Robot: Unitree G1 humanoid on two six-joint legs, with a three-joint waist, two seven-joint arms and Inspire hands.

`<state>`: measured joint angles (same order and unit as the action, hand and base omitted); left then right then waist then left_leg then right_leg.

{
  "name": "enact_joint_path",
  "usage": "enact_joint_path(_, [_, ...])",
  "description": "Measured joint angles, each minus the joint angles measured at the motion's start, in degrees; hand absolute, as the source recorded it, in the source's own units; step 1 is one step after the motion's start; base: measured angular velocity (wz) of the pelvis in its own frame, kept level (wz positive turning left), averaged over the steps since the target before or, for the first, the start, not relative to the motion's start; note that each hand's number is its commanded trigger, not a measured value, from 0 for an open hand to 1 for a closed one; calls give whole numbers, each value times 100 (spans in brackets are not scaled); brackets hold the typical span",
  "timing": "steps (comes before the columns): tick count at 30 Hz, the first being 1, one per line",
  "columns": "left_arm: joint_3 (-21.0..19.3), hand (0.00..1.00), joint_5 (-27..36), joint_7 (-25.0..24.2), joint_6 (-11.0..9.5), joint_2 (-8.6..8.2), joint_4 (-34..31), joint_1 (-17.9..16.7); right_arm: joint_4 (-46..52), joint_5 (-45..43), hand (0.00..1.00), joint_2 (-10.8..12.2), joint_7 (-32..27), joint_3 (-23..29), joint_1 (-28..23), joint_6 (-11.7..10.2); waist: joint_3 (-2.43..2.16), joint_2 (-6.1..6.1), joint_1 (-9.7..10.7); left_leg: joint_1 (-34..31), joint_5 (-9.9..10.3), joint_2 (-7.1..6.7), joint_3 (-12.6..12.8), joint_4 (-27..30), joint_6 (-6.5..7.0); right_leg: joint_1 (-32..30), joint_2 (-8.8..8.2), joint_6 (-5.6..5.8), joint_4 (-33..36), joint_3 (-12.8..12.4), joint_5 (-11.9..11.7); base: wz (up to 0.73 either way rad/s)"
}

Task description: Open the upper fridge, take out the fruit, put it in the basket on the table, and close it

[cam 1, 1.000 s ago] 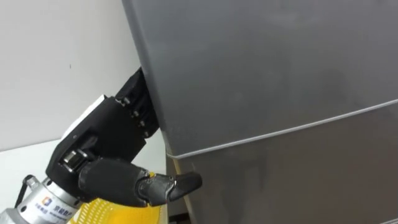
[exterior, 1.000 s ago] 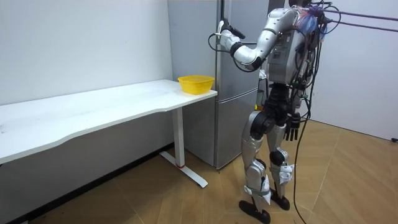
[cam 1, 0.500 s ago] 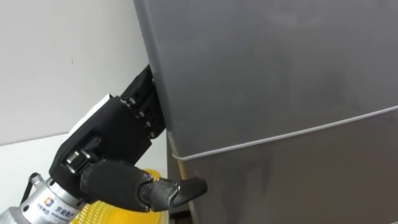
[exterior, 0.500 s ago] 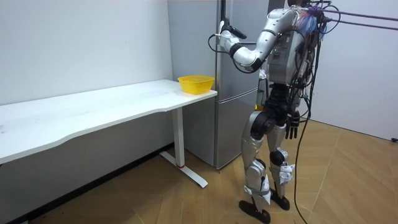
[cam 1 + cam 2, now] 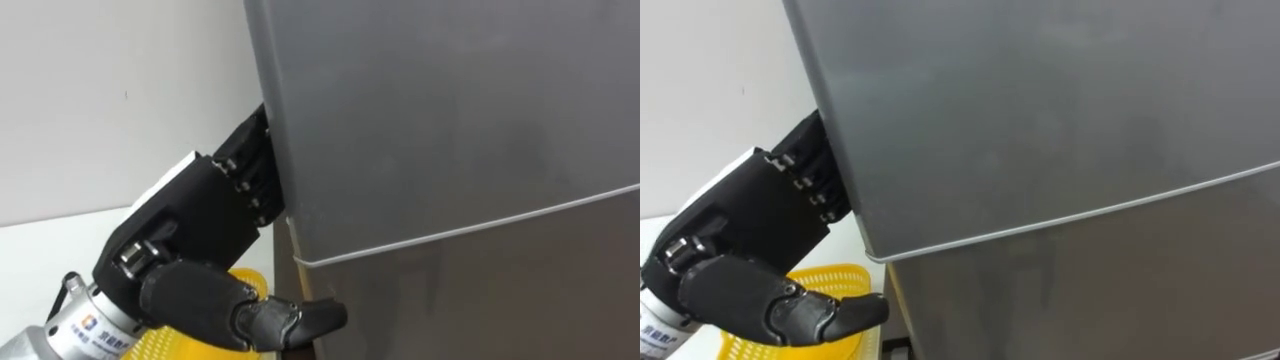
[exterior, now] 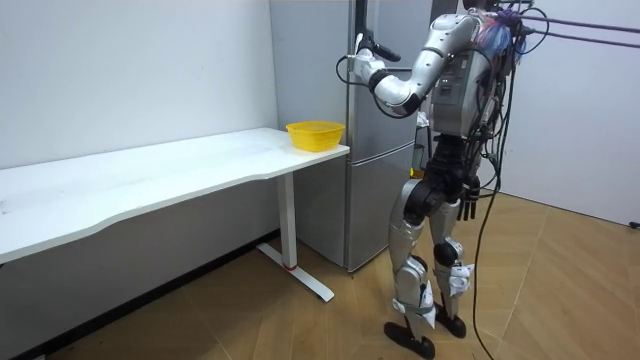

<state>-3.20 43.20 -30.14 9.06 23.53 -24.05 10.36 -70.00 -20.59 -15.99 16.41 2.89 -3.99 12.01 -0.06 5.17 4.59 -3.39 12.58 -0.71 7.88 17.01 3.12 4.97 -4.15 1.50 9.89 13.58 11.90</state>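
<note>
The grey fridge (image 5: 450,120) stands right before me, its upper door (image 5: 1040,110) meeting the lower door at a thin seam (image 5: 470,230). My left hand (image 5: 190,240) is at the upper door's left edge, just above the seam. Its fingers reach behind that edge and are hidden, while the thumb (image 5: 300,320) sticks out in front of the lower door. In the room view I stand upright facing the fridge (image 6: 385,60) with the left hand (image 6: 362,48) raised to the door, and my right hand (image 6: 467,205) hangs by my hip.
A yellow bowl (image 6: 315,134) sits on the end of a long white table (image 6: 180,170) that butts against the fridge's left side. The bowl (image 5: 830,280) lies just under my left hand. A white wall runs behind the table.
The eye view has shifted, so the fridge edge sits further right. My left hand has stayed at the door's edge. The doors look unmoved.
</note>
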Motion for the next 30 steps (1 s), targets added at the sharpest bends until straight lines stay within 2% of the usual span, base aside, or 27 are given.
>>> enact_joint_path(9, [123,0,0,1,-65,-18,0,13,-192,-131,0,3,-7,-177,95,-21,2,-2,34,-22,11,-1,-16,40,23,11,8,5,11,-80,-5,2])
enact_joint_path(16, [331,0,0,3,-65,-23,0,187,-255,-234,0,1,-24,-367,201,-14,5,5,37,-175,52,3,-28,154,88,-37,30,48,11,-67,-37,5])
enact_joint_path(23, [539,0,5,3,-65,-29,-17,309,-363,-231,0,1,-88,-523,273,-15,2,7,28,-211,62,-6,15,173,152,-105,17,93,81,-238,-96,1])
enact_joint_path(30, [614,0,4,3,-64,-30,-19,331,-361,-230,0,2,-91,-560,257,-11,-1,8,28,-213,52,-7,34,174,179,-109,14,114,83,-285,-133,0])
